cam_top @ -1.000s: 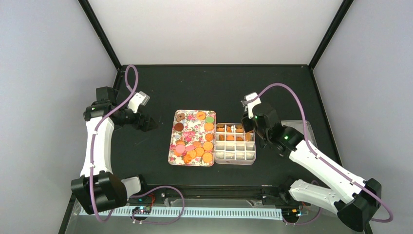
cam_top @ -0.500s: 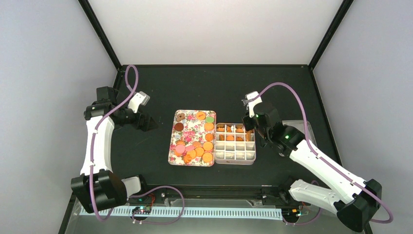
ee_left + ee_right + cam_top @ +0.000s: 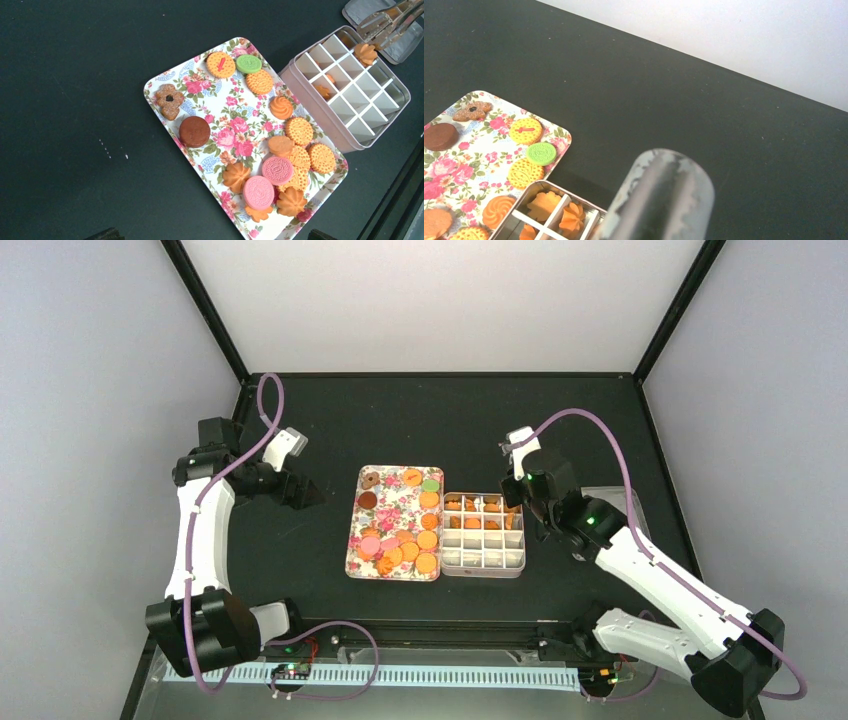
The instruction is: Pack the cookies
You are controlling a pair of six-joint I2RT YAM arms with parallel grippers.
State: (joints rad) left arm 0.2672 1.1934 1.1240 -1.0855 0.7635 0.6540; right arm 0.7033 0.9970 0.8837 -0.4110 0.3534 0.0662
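Note:
Several cookies (image 3: 400, 545), mostly orange with a few pink, brown and green, lie on the flower-patterned tray (image 3: 352, 540). In the left wrist view several of these cookies (image 3: 280, 170) are heaped at the tray's near end. A few orange cookies (image 3: 571, 217) sit in the far row of the pink divided box (image 3: 483, 568). My right gripper (image 3: 513, 502) is over the box's far right corner, shut on metal tongs (image 3: 664, 195) whose blades are pressed together. One orange cookie (image 3: 366, 52) sits at the tong tips; whether it is pinched is unclear. My left gripper (image 3: 300, 492) is wide open, left of the tray.
A grey lid (image 3: 400, 45) lies flat just right of the box, under the right arm. The box (image 3: 320, 125) stands against the tray's right edge. Black table surface surrounds both, with pale walls on three sides.
My right gripper has shifted slightly to the right over the box's far corner with the tongs. The left arm has not moved.

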